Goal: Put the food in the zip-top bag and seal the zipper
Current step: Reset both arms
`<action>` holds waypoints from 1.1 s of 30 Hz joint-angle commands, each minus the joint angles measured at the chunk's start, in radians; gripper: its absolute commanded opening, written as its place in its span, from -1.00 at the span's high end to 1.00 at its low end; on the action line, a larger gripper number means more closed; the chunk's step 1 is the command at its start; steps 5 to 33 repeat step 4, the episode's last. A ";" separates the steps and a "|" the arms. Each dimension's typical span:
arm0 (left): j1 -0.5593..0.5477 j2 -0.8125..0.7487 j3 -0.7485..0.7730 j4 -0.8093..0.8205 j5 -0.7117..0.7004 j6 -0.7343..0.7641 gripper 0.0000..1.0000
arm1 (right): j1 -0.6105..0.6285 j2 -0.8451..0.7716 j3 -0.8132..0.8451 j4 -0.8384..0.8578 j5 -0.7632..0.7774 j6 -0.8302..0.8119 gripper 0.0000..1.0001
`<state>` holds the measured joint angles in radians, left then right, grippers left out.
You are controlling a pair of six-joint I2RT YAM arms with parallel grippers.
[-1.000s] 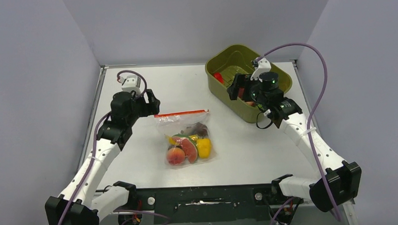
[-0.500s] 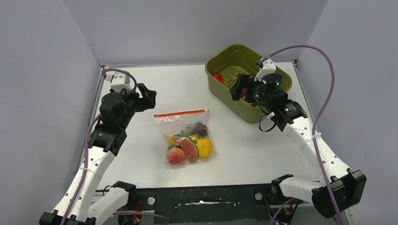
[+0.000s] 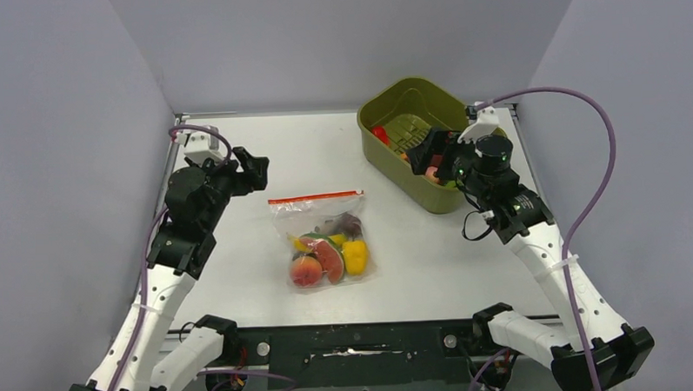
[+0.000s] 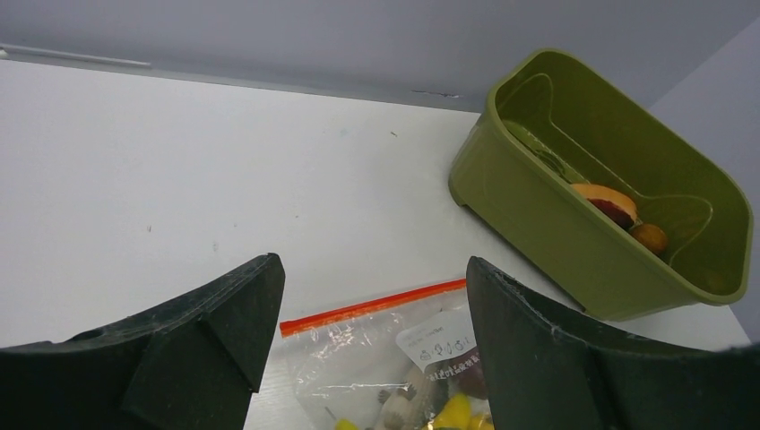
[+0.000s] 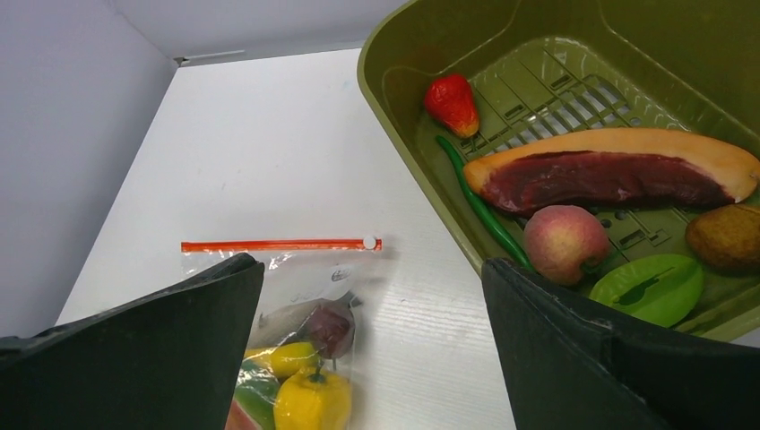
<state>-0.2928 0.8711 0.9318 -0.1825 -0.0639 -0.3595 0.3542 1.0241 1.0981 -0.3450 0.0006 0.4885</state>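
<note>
Overhead view: the clear bag (image 3: 323, 235) lies flat in the middle of the table (image 3: 241, 277), with the red-orange zipper (image 3: 315, 197) along its far edge. The left gripper (image 3: 253, 168) hangs off the bag's far-left corner, not touching it. The right gripper (image 3: 430, 155) hangs over the green tub (image 3: 383, 103), well apart from the bag. A peach (image 3: 306, 270), watermelon slice (image 3: 330, 259) and yellow pepper (image 3: 355, 256) show through the plastic; the other pieces are unclear.

Left wrist view: the black fingers (image 4: 224, 313) are spread wide and empty, and the zipper lies below, between them. The bag's bottom is cut off.

Right wrist view: the fingers are wide apart and empty. Whether the zipper is sealed cannot be told. A strawberry (image 5: 452, 103) and a meat slice (image 5: 609, 170) lie in the tub.
</note>
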 commanded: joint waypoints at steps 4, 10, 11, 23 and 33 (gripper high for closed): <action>0.005 -0.019 -0.006 0.036 -0.004 0.007 -0.50 | 0.004 -0.015 -0.023 0.056 0.014 0.019 -0.95; 0.005 -0.019 -0.006 0.036 -0.004 0.007 -0.50 | 0.004 -0.015 -0.023 0.056 0.014 0.019 -0.95; 0.005 -0.019 -0.006 0.036 -0.004 0.007 -0.50 | 0.004 -0.015 -0.023 0.056 0.014 0.019 -0.95; 0.005 -0.019 -0.006 0.036 -0.004 0.007 -0.50 | 0.004 -0.015 -0.023 0.056 0.014 0.019 -0.95; 0.005 -0.019 -0.006 0.036 -0.004 0.007 -0.50 | 0.004 -0.015 -0.023 0.056 0.014 0.019 -0.95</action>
